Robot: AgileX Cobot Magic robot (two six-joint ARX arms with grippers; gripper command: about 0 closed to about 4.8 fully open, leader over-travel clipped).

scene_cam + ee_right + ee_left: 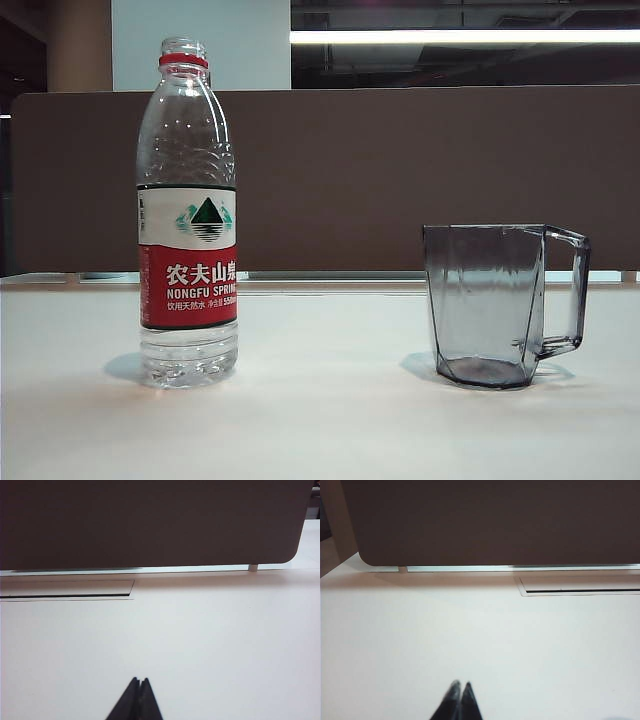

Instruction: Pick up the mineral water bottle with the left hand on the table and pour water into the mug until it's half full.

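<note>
Here the mineral water bottle (187, 215) stands upright on the left side of the white bench (330, 420) in the exterior view, its cap off and the red neck ring showing below the open mouth. Its white-and-red label with the green mountain logo faces the camera. The mug (490, 305), smoky-grey and faceted, stands upright well apart from the bottle on the right side, its squared handle pointing to the right. The mug looks empty. A dark brown partition (400, 170) runs along the far edge of the bench behind both.

Neither arm appears in the exterior view. In the left wrist view the left gripper (459, 686) hangs over bare bench surface, its two black fingers (452, 700) pressed together at the tips and pinching nothing. In the right wrist view the right gripper (139, 682) is likewise over bare bench, its fingers (131, 700) pressed together and empty. Neither wrist view shows the bottle or the mug.
</note>
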